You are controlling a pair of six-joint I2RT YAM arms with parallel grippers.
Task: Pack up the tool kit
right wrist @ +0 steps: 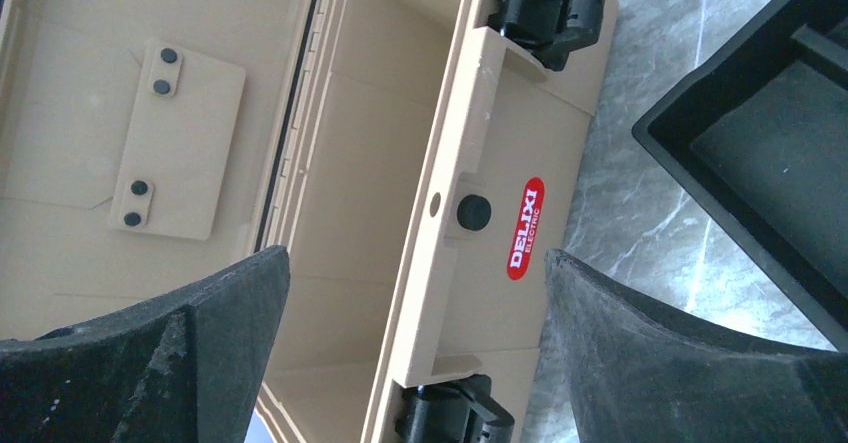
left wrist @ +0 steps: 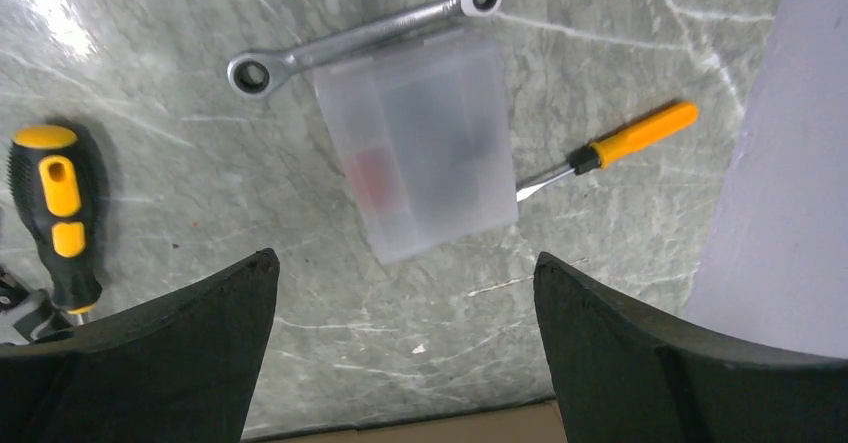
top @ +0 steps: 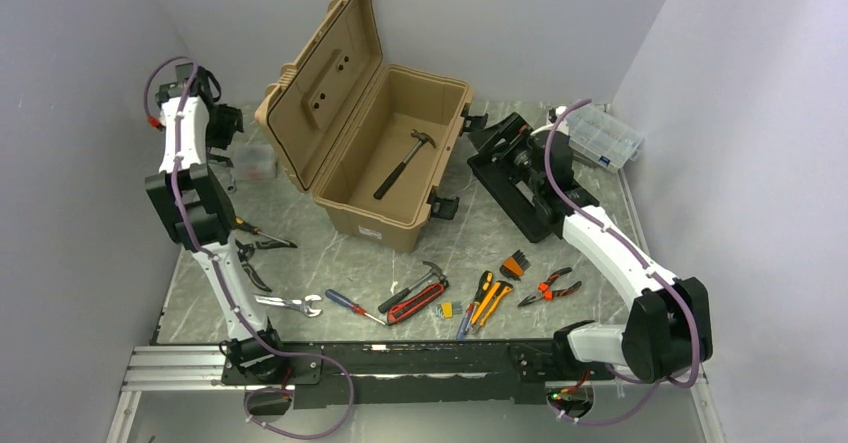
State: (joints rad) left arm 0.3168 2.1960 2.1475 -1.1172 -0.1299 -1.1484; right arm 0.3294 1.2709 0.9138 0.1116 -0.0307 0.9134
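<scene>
The tan tool kit box (top: pixel 352 168) stands open at the table's middle with its lid up and a hammer (top: pixel 403 163) lying inside. Its black insert tray (top: pixel 520 188) sits on the table to the right of it. My right gripper (right wrist: pixel 417 255) hangs open over the box's front wall (right wrist: pixel 500 143), near the red label (right wrist: pixel 524 228), holding nothing. At the back left, my left gripper (left wrist: pixel 405 260) is open above a small translucent box (left wrist: pixel 420 158), a ring wrench (left wrist: pixel 365 35) and a yellow-handled screwdriver (left wrist: pixel 620 143).
Loose tools lie along the front: a wrench (top: pixel 290 303), a red-and-blue screwdriver (top: pixel 352 306), a second hammer (top: pixel 415 285), yellow screwdrivers (top: pixel 485 298), orange pliers (top: pixel 550 286) and black pliers (top: pixel 262 238). A clear organiser case (top: pixel 605 133) sits at the back right. Grey walls close in both sides.
</scene>
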